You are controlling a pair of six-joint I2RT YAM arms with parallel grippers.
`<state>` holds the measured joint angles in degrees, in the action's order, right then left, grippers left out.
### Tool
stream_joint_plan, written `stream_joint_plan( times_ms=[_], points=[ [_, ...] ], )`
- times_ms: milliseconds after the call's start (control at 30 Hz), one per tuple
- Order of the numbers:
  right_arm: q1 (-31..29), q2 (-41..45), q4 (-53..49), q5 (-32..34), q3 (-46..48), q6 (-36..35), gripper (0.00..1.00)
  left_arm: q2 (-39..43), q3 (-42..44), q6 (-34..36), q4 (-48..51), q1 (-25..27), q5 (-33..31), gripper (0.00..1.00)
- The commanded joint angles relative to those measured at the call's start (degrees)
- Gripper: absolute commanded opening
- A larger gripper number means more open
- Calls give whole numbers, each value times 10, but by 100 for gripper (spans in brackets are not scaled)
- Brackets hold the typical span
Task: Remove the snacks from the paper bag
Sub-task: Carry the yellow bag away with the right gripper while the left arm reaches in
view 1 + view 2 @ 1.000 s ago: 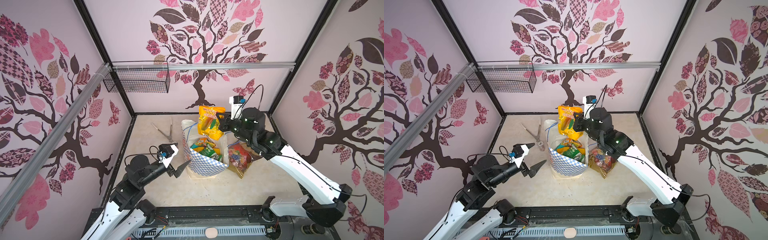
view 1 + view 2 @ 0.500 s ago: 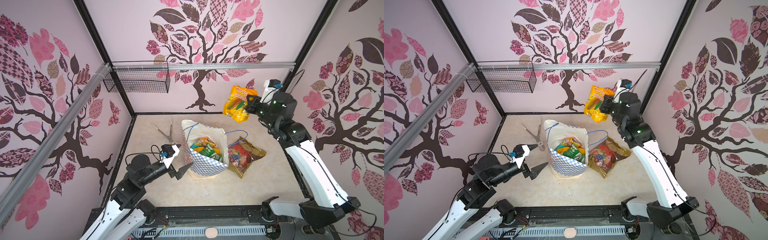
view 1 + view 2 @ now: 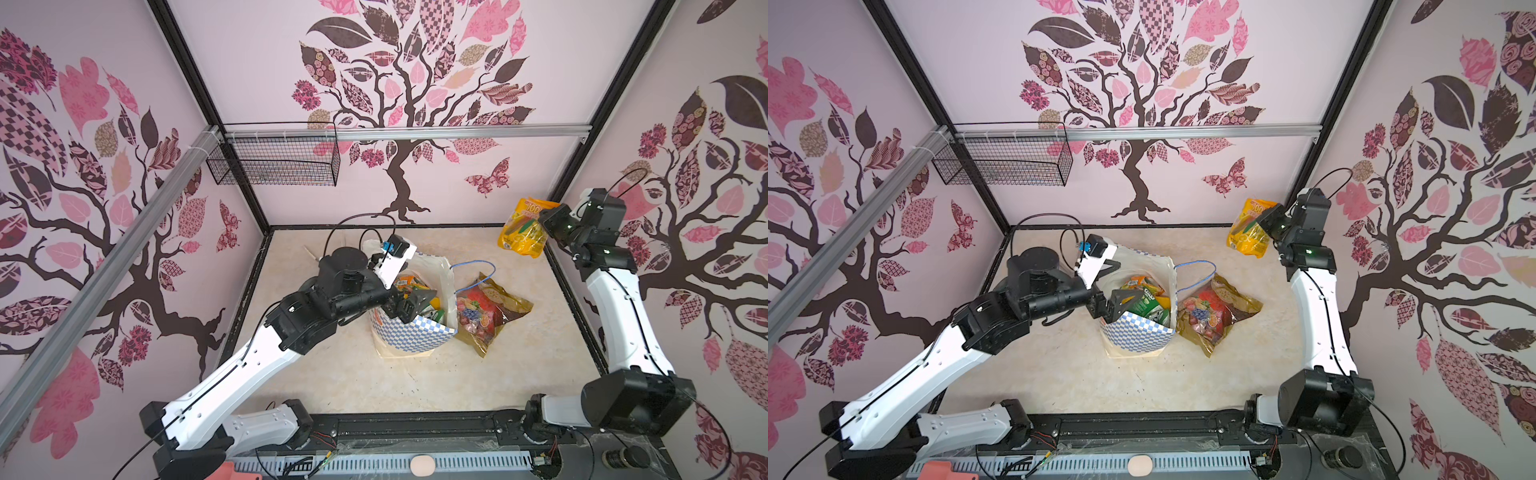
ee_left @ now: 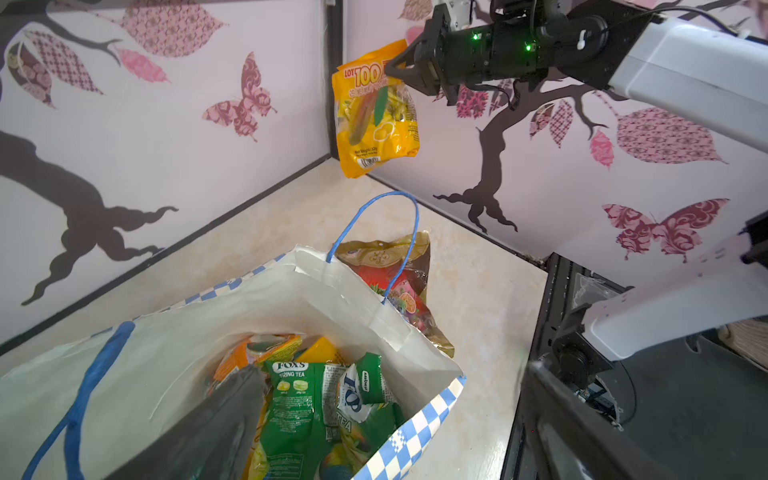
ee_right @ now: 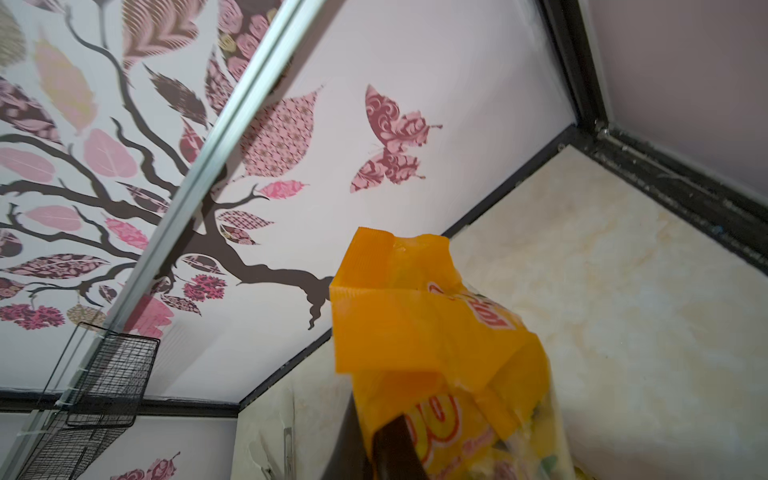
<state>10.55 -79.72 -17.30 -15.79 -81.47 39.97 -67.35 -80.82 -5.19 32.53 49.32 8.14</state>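
One yellow snack (image 3: 521,232) aloft, one gold snack (image 3: 486,309) lying.

Our left arm reaches forward with the elbow bent, left gripper (image 3: 409,306) angled down, jaws spread wide above the paper bag's open mouth. Our right arm stands tall near the far right corner, right gripper (image 3: 542,218) raised and pinched tight on the yellow-orange packet (image 3: 521,235).

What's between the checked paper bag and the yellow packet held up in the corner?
A gold-red fruit packet lying beside the bag, then bare floor; the left wrist view shows it.
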Motion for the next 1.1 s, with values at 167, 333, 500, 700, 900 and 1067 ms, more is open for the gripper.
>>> stream_joint_plan(
  times_ms=[167, 333, 500, 700, 900, 1067],
  points=[
    [-5, -54, 149, -161, 63, 74, 0, -68, -87, -58, 66, 26, -72, 99],
    [-27, -100, 176, -195, 72, 78, 0, -127, -159, -70, 100, 32, -73, 99],
    [-64, -134, 195, -197, 73, 87, 0, -193, -221, -59, 121, 32, -101, 99],
    [-103, -175, 223, -190, 75, 114, 0, -241, -247, -35, 124, 32, -121, 99],
    [-108, -218, 240, -179, 101, 115, 0, -272, -289, -39, 163, 32, -135, 98],
    [-109, -257, 219, -168, 125, 89, 6, -281, -299, -44, 186, 32, -147, 99]
  ],
)
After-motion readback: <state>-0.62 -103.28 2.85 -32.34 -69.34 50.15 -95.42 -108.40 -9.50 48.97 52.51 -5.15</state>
